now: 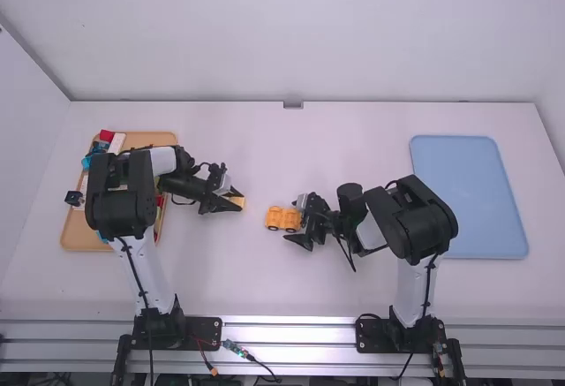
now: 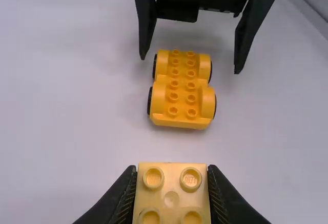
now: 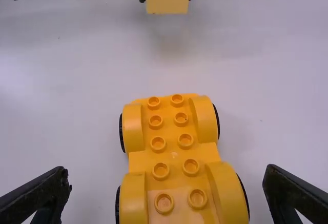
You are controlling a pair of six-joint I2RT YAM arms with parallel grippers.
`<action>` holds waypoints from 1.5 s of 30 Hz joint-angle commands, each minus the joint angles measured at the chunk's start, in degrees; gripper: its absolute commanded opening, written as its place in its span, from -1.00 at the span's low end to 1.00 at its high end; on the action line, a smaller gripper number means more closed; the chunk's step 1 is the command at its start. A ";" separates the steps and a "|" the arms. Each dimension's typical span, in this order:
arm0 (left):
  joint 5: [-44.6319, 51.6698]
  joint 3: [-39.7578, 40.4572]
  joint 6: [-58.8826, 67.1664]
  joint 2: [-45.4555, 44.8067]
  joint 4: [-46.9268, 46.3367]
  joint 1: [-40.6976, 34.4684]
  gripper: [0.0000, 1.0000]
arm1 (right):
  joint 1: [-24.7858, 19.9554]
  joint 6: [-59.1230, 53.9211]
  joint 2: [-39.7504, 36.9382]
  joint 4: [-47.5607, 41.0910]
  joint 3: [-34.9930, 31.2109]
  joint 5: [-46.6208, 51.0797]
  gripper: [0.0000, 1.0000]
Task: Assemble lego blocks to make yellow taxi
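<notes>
Honestly, nothing heavy or delicate is being dealt with. The yellow wheeled base (image 3: 171, 155) can be seen studs-up on the white table (image 1: 265, 139), between the arms, with its near end flanked by the right gripper (image 3: 167, 177). That one's fingers are spread wide, with a gap left on both sides, so nothing is gripped by it. The pale yellow block (image 2: 171, 199) is pinched by its side walls in the left gripper (image 1: 237, 200), held above the table just beside the base, fingers closed in right against it.

Both pieces can probably be treated as light, stiff, smooth plastic. No squashing is to be expected, but a bit of slipping or twisting might be if the block is only caught by its edges. The base could be rolled away by a nudge, given the wheels, so it's best gripped squarely across the wheel arches, with the studs left free. The block is well held as is, since its underside is left open for pressing on.

As for brands or labels, no lettering can be made out on either piece.
</notes>
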 commanded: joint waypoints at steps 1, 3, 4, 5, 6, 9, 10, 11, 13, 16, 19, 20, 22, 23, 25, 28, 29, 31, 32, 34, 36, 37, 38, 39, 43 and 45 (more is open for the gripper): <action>4.22 -2.89 2.89 -4.83 1.49 -1.36 -0.96 | -0.07 -0.15 0.65 -0.11 0.68 0.13 0.99; 4.35 -5.40 0.20 -7.10 5.42 -2.08 -0.96 | 0.02 -0.13 0.65 -0.07 0.70 0.09 0.98; 4.39 -7.02 -2.89 -8.45 8.74 -2.58 -0.96 | 0.00 -0.20 0.65 -0.09 0.85 0.13 0.98; 2.73 -9.14 -7.93 -10.23 13.97 -3.63 -0.96 | 0.00 -1.03 0.65 -0.76 1.16 0.04 0.99; 2.47 -9.40 -8.85 -10.42 14.73 -3.80 -0.96 | 0.00 -1.22 0.65 -0.98 1.20 -0.02 0.99; -5.90 -14.01 -27.82 -14.03 29.77 -7.80 -0.96 | 0.02 -3.45 0.65 -5.99 3.26 -0.46 0.99; -8.22 -15.32 -32.00 -15.01 33.33 -9.35 -0.97 | 0.00 -4.33 0.65 -7.48 3.89 -1.33 0.99; -10.03 -16.48 -34.14 -15.91 36.02 -10.82 -0.97 | 0.00 -5.33 0.65 -8.66 4.44 -2.29 0.98; -10.16 -18.88 -34.29 -17.68 40.02 -13.27 -0.97 | 0.02 -6.19 0.65 -9.46 5.09 -3.61 0.99; -7.87 -21.55 -35.58 -19.36 44.13 -14.16 -0.97 | 0.02 -6.21 0.65 -9.44 5.11 -2.51 0.99; -7.04 -21.88 -39.12 -19.36 44.74 -14.03 -0.97 | 0.02 -6.21 0.65 -7.91 4.39 -2.69 0.98; -6.99 -21.99 -39.06 -19.36 44.65 -14.21 -0.97 | 0.02 -6.14 0.65 -7.34 4.15 -2.43 0.98; -7.19 -22.03 -38.62 -19.36 44.59 -14.36 -0.97 | 0.02 -6.19 0.65 -5.84 3.56 -2.23 0.98; -7.23 -22.03 -38.64 -19.36 44.54 -14.40 -0.96 | 0.02 -6.19 0.65 -5.64 3.50 -2.01 0.98; -7.21 -21.49 -39.17 -19.36 44.33 -14.32 -0.97 | 0.39 -6.23 0.67 -5.27 3.28 -1.25 0.99; -7.08 -20.48 -39.08 -19.36 42.49 -14.49 -0.97 | 1.73 -5.90 2.07 -5.84 4.22 0.11 0.98; -7.17 -19.78 -39.08 -19.36 41.07 -14.67 -0.97 | 2.64 -5.99 4.37 -5.38 5.55 0.09 0.99; -7.23 -19.19 -39.08 -19.36 40.06 -14.71 -0.97 | 3.52 -4.20 7.43 -4.76 7.76 -0.31 0.99; -7.23 -19.12 -39.08 -19.36 39.89 -14.67 -0.97 | 3.74 -3.50 8.02 -4.46 8.22 -0.81 0.99; -7.21 -19.06 -39.08 -19.36 39.63 -14.71 -0.97 | 3.61 -2.78 8.74 -3.72 8.59 -1.73 0.98; -7.21 -19.15 -39.06 -19.36 39.60 -14.73 -0.97 | 3.63 -2.73 8.54 -3.69 8.22 -1.03 0.98; -7.23 -19.17 -39.04 -19.36 39.50 -14.71 -0.97 | 3.63 -2.84 8.52 -3.10 7.93 -0.96 0.95; -7.26 -19.39 -39.06 -19.36 39.54 -14.71 -0.97 | 3.61 -2.64 8.52 -0.55 6.99 -1.07 0.87; -7.21 -19.47 -39.04 -19.36 39.54 -14.71 -0.97 | 3.63 -2.47 8.57 0.70 6.54 -1.11 0.79; -8.37 -20.06 -39.06 -19.36 39.87 -14.73 -0.97 | 3.78 -2.47 8.59 2.29 5.49 0.42 0.55; -8.50 -20.39 -39.04 -19.36 40.13 -14.71 -0.97 | 3.67 -2.69 8.59 1.64 5.49 1.03 0.49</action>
